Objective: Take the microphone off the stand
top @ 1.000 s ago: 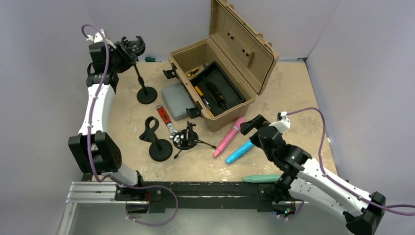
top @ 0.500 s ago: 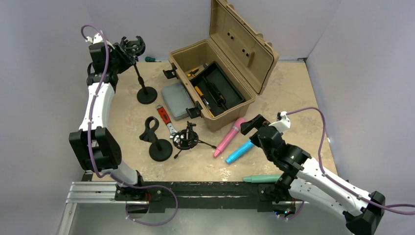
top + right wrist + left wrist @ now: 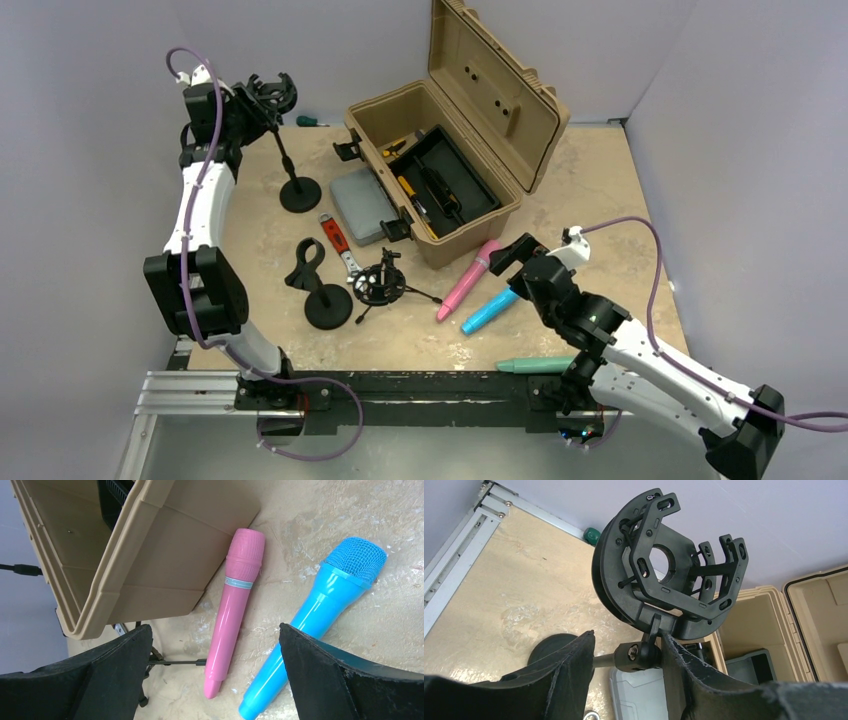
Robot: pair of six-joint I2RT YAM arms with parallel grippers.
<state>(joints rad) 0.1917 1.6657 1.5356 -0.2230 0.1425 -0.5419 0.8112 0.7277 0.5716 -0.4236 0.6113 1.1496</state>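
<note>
**Left gripper** – far left of the desk, raised to the top of the stand.
- State: partly open and holding nothing. The fingers flank the swivel joint of the stand. One finger lies against the joint, and a gap shows at the other.
- The black shock mount sits directly above the gripper on that joint, tilted.
- The stand's pole slopes down and right to its round base on the desk.

**Right gripper** – near right, hovering low above the desk.
- State: fully open and holding nothing.
- The pink microphone lies flat on the desk, directly below and between the fingers. Its head points toward the open tan toolbox and is just beside the box wall.
- The blue microphone lies flat just to the right of the pink one, with its handle partly under one finger.
- The teal microphone lies flat at the near edge of the desk, beside the right arm.

All three microphones are well apart from the stand and the left gripper – on the opposite side of the desk.
</note>
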